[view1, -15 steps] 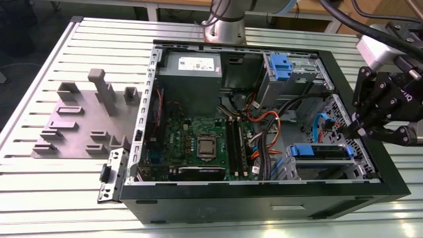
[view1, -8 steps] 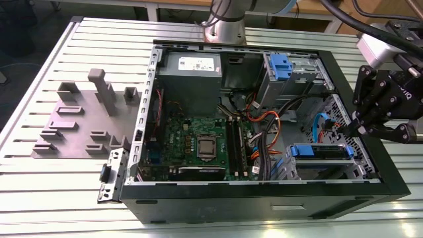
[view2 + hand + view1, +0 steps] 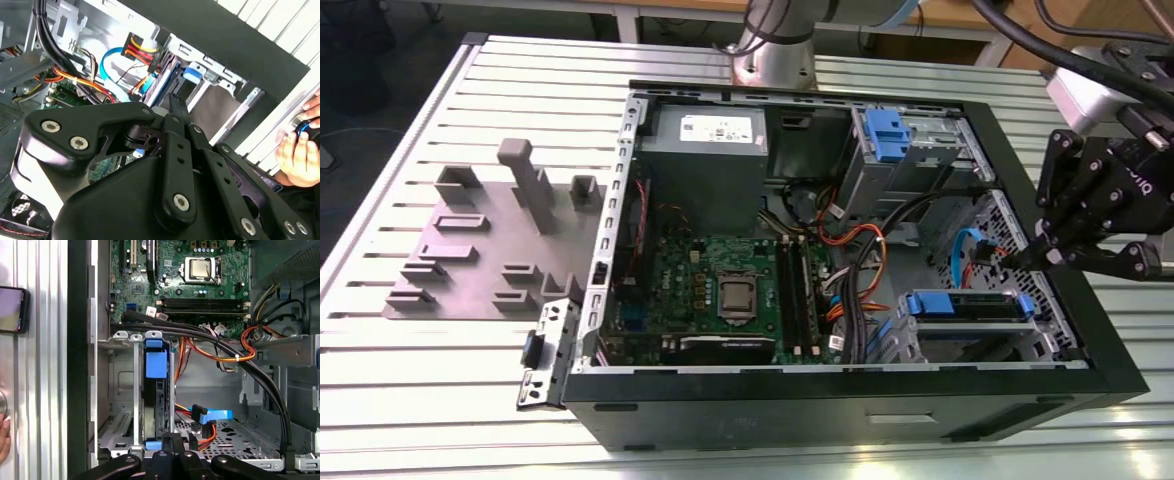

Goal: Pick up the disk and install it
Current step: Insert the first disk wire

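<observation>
The disk sits in the drive bay at the near right corner of the open computer case, framed by its blue carrier. In the first wrist view it stands on edge in the bay, with a blue carrier tab at its far end. The second wrist view catches that carrier tab past the fingertips. My black gripper hangs over the case's right wall, just above the bay. In both wrist views its fingers meet at the tips, shut, with nothing between them, pointing at the disk's near end.
Inside the case lie a green motherboard, a grey power supply, an upper bay with a blue bracket and orange and blue cables. A grey fixture stands on the slatted table. A person's hand and a phone lie beside the case.
</observation>
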Robot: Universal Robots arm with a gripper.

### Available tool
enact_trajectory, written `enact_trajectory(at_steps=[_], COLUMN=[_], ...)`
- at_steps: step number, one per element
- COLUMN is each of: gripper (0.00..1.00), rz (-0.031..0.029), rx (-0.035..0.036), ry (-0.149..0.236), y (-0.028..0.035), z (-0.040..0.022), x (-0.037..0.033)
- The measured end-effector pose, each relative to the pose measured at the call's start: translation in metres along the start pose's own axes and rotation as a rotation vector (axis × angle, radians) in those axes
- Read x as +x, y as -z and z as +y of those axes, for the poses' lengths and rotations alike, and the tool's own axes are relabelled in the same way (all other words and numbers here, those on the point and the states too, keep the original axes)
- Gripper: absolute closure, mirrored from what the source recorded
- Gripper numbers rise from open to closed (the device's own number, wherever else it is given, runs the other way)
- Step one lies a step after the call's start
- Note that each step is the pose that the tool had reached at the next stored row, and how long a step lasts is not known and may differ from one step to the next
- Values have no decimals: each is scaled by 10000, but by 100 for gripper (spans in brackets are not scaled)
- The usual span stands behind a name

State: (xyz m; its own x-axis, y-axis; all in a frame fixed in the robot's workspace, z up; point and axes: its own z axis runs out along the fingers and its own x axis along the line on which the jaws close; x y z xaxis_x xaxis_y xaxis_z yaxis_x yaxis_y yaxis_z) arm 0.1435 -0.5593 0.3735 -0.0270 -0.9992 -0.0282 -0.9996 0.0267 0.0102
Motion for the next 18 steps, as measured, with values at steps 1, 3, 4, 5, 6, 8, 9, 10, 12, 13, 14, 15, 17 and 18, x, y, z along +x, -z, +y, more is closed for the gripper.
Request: enact_trajectory(at_steps=[1, 3, 4, 5, 6, 8, 9, 10, 12, 13, 14, 15, 17, 18], gripper=[89, 89, 89, 89, 89, 89, 89, 89, 89, 89, 89, 89, 89, 89], rz=[0, -1, -1, -1, 0, 1, 2, 2, 4, 3, 2, 2, -4, -5], rx=[0, -4, -9, -18, -32, -89, -115, -136, -155, -156, -156, -157, -157, -158], ry=[-4, -15, -19, -25, -30, -37, -42, -46, -48, -49, -49, -49, -49, -48], y=[-8, -25, -33, -42, -51, -67, -71, -77, -86, -88, -88, -88, -91, -92], z=[-9, -33, -52, -73, -93, -130, -146, -156, -163, -163, -162, -163, -158, -157], x=[-5, -19, -27, -33, -40, -54, -59, -61, -63, -63, -63, -63, -64, -67])
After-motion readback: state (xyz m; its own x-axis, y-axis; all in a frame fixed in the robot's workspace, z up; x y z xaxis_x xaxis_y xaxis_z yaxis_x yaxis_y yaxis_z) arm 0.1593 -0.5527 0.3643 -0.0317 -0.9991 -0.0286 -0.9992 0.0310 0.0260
